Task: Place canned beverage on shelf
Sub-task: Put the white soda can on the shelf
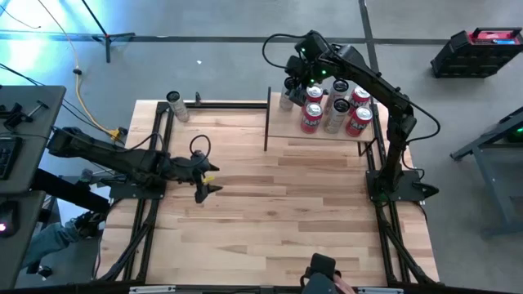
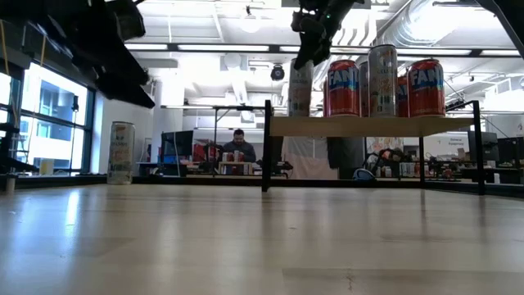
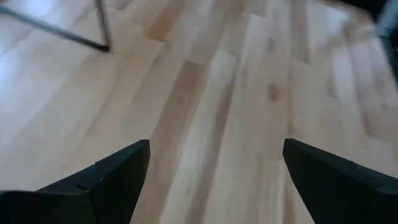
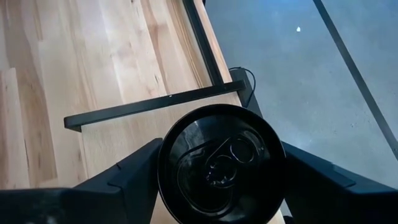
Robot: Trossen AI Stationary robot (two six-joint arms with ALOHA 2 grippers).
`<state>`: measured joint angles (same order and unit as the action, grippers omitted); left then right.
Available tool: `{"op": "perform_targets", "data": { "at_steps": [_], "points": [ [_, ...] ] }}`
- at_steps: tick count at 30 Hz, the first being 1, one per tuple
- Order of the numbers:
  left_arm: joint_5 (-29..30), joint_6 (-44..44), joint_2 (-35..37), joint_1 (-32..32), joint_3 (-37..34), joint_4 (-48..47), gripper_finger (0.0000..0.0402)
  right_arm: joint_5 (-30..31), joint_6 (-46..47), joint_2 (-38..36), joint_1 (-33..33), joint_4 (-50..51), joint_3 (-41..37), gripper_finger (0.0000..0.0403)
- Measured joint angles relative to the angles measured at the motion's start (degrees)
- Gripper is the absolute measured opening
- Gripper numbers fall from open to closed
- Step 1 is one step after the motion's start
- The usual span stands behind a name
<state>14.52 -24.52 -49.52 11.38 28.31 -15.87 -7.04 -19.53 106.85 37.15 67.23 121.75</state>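
Straddling can (image 4: 221, 163) on shelf (image 1: 282, 126): right gripper (image 4: 217, 180).

From above, the shelf (image 1: 278, 131) sits at the far right of the bench (image 1: 270, 212), carrying a cluster of red and silver cans (image 1: 335, 108). The right tool (image 1: 292, 82) reaches over a silver can (image 1: 287, 100) at the shelf's far left corner. The left tool (image 1: 204, 178) hovers over bare planks, fingers spread. A lone can (image 1: 176, 106) stands at the bench's far left edge.
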Motion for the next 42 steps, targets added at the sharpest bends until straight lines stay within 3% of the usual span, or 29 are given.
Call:
{"op": "perform_targets", "data": {
  "at_steps": [4, 10, 13, 17, 26, 34, 42],
  "points": [
    [0.8, 2.6, 0.0, -0.2, 5.0, -3.4, 0.0360, 0.0, 0.0, 0.0, 0.0, -0.3, 0.0, 0.0278],
    [16.3, 8.8, 0.0, -0.6, 14.3, -6.0, 0.0360, 0.1, 0.0, 0.0, 0.0, -0.7, 0.0, 0.0281],
    [20.2, 9.7, 0.1, -0.6, 15.5, -5.8, 0.0360, 0.6, 0.5, 0.0, 0.0, -1.3, 0.0, 0.0281],
    [17.3, 12.0, 0.0, -0.6, 15.5, -7.3, 0.0360, 1.1, 0.0, 0.0, 0.0, -2.5, 0.0, 0.0282],
    [19.9, 13.3, -0.2, -0.9, 15.5, -6.6, 0.0360, 0.8, -1.5, -0.4, -0.5, -4.0, 0.0, 0.0282],
    [19.4, 13.7, -0.2, -3.9, 15.5, -6.4, 0.0360, 0.6, -3.2, -5.5, -2.9, -4.8, 0.1, 0.0282],
    [19.1, 14.2, -0.2, -4.7, 15.5, -5.9, 0.0360, 7.7, -2.9, -5.2, -2.7, 3.5, 0.0, 0.0283]
  ]
}}
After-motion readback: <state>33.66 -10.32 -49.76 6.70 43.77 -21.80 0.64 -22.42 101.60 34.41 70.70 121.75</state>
